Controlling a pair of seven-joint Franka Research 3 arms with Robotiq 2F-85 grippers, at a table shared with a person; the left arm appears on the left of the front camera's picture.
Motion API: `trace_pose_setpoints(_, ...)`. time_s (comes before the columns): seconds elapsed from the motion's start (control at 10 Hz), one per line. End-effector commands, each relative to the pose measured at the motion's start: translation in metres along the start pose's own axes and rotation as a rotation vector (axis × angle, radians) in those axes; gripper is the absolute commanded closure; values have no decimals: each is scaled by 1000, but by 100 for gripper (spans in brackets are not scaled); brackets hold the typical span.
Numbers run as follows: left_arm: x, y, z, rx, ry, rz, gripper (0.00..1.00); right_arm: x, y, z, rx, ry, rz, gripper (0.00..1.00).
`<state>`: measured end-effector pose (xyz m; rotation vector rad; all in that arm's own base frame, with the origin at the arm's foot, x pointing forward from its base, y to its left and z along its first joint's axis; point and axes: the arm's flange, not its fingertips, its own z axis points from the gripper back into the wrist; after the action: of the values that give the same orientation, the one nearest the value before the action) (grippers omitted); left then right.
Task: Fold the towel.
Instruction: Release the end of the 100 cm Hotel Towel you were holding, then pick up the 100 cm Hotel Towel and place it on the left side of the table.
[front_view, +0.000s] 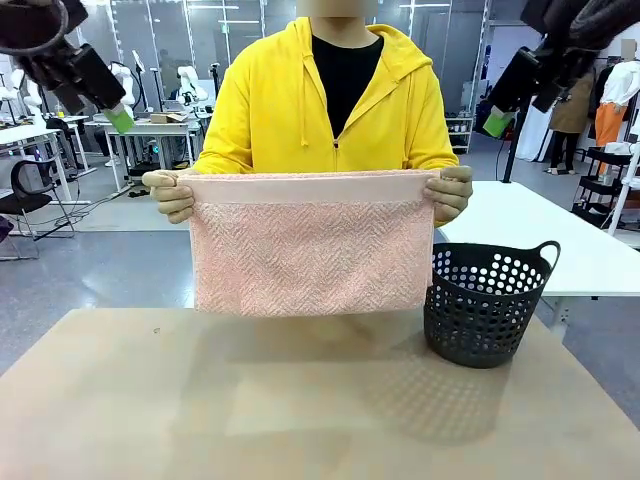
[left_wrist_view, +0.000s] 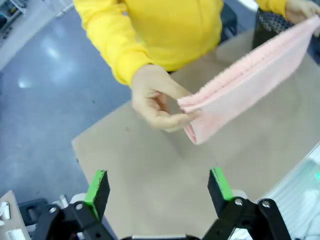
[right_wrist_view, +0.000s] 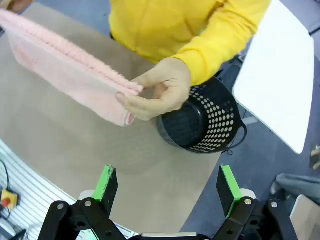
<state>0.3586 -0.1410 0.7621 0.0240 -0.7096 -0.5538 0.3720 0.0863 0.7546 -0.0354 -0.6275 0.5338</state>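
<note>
You are looking across a broad, flat, matte brown table (front_view: 300, 420). A person in a smooth yellow hoodie (front_view: 260, 110) is standing at its far side, holding the towel (front_view: 310, 245) in the air above the far edge. It is hanging as a wide rectangle of pale pink herringbone pile, with a smooth band along the top. A round black basket (front_view: 485, 300), perforated with holes, is sitting on the table just right of it. Your left gripper (left_wrist_view: 157, 192) and right gripper (right_wrist_view: 170, 190) are hanging high, their jaws spread wide and gripping nothing. The person's hands (front_view: 172, 195) are pinching the top corners.

Bright even light, soft shadows on table (front_view: 150, 420), wrist views slightly blurred
</note>
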Motion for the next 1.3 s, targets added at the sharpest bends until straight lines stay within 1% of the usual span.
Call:
trace_pose_setpoints(0.0, -18, -6, -11, 66, -71, 11, 0, -10, 5, -10, -43, -27, -50, 0)
trace_pose_setpoints(0.1, -17, -4, -11, 52, -79, 1, 0, -10, 2, -15, -6, -6, -31, 0)
trace_pose_setpoints(0.2, -7, 0, -1, 24, -39, 10, 0, -4, -1, -3, -12, -13, -29, 0)
trace_pose_setpoints(1.2, -7, 0, -1, 24, -39, 10, 0, -4, -1, -3, -12, -13, -29, 0)
